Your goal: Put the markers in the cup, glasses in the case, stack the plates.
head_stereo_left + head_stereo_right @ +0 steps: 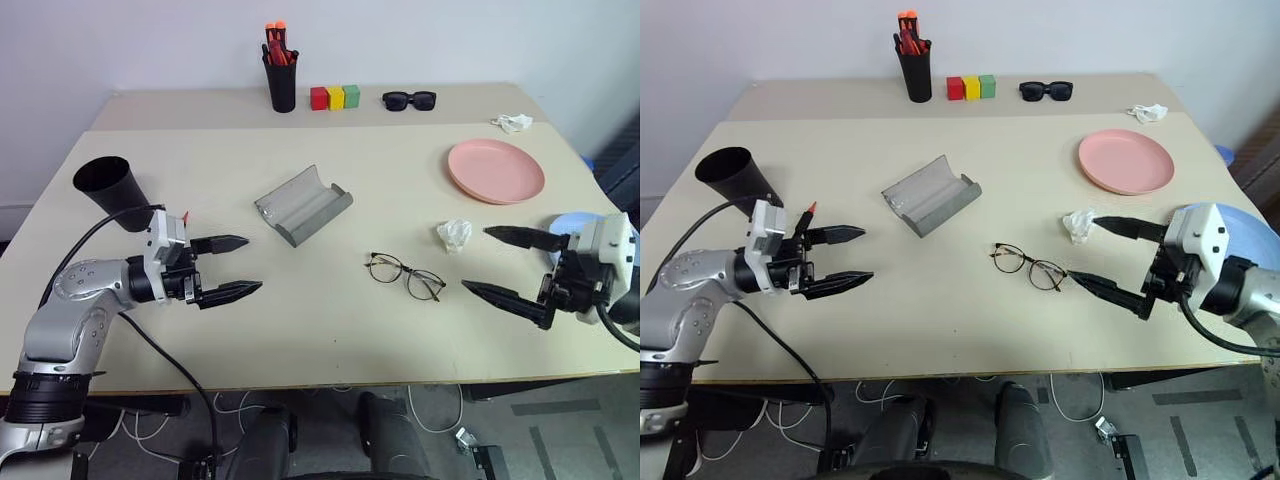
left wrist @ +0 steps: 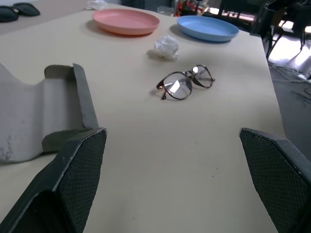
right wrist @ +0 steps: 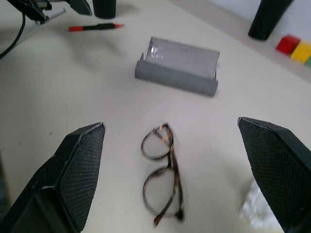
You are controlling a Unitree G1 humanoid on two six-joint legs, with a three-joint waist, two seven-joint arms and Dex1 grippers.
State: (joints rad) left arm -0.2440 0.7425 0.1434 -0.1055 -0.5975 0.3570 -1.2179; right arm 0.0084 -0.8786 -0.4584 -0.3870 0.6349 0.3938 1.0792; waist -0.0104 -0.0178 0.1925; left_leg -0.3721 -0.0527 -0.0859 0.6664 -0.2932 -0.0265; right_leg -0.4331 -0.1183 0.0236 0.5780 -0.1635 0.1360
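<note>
We have both tools spread wide and empty above the table point(image 1: 330, 320): the left tool point(image 1: 232, 268) hovers near the front left, the right tool point(image 1: 505, 263) near the front right.

None of the 3 jobs looks done. The glasses point(image 1: 405, 274) lie folded on the table between the tools, closer to the right one. The case point(image 1: 302, 205) sits open just behind them, hollow side up. The marker point(image 3: 92, 27) lies beside the left arm, close to the cup point(image 1: 110, 190), which stands near the left edge. The pink plate point(image 1: 495, 170) lies at the right, and the blue plate point(image 2: 206, 27) is just in front of it by the right edge.

What worries us:
- The glasses' thin wire frame may bend or skid away if we pinch it flat against the table.
- A crumpled tissue point(image 1: 454, 234) lies just beside the glasses, so our right tool could catch it too.
- The left arm could roll the marker or tip the cup while reaching.
- The blue plate sits close to the edge, and a nudge might push it off.
</note>
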